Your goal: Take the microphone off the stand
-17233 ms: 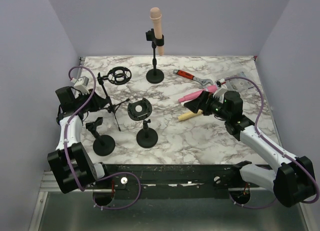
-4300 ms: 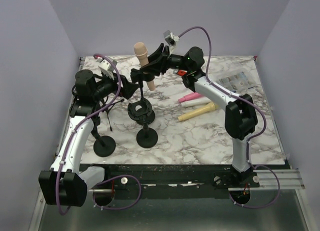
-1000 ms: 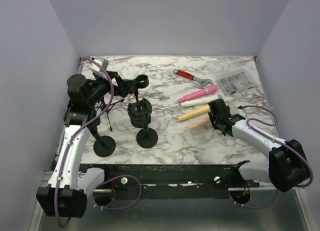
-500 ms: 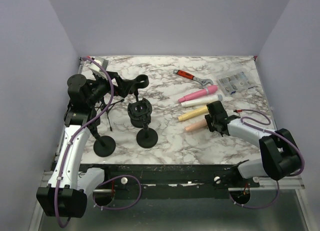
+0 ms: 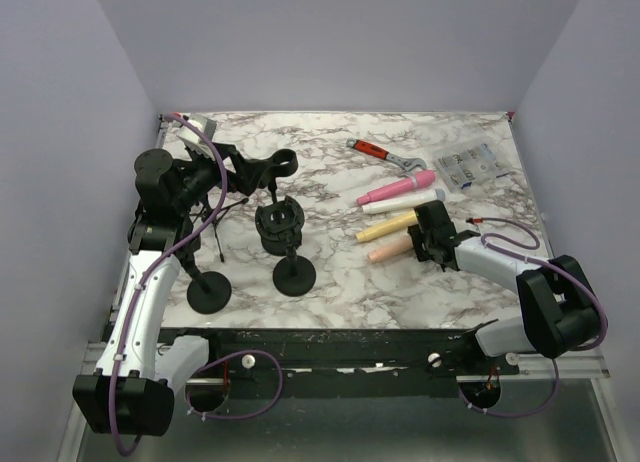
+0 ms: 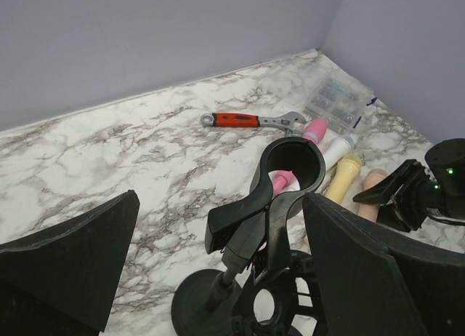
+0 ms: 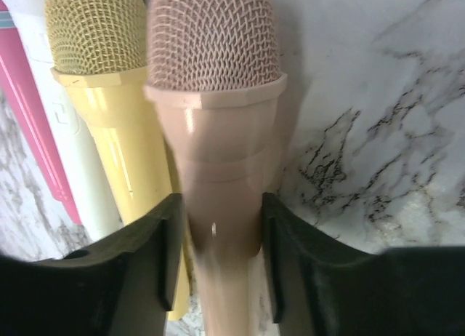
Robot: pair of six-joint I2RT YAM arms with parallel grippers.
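Note:
The beige microphone point(image 5: 390, 250) point(image 7: 214, 118) lies on the marble table beside a yellow microphone point(image 5: 388, 225) point(image 7: 102, 67). My right gripper point(image 5: 413, 243) point(image 7: 218, 209) is low over its handle, jaws slightly open, one finger on each side with a thin gap. The black stand's clip point(image 5: 278, 164) point(image 6: 290, 165) is empty, and its round base point(image 6: 207, 307) shows in the left wrist view. My left gripper point(image 5: 245, 169) point(image 6: 218, 230) is wide open with the clip's lever between its fingers, touching neither.
A pink microphone point(image 5: 397, 190) and a white one point(image 5: 400, 204) lie behind the yellow one. A red-handled wrench point(image 5: 385, 155) and a clear plastic compartment box sit at the back right. A shock-mount stand point(image 5: 283, 224), a small clip stand point(image 5: 207, 290) and a tripod stand point(image 5: 218, 222) crowd the left.
The right gripper's jaws have parted a little from the beige microphone, which now rests on the table instead of in the black stand's clip. The left arm has moved up and sideways.

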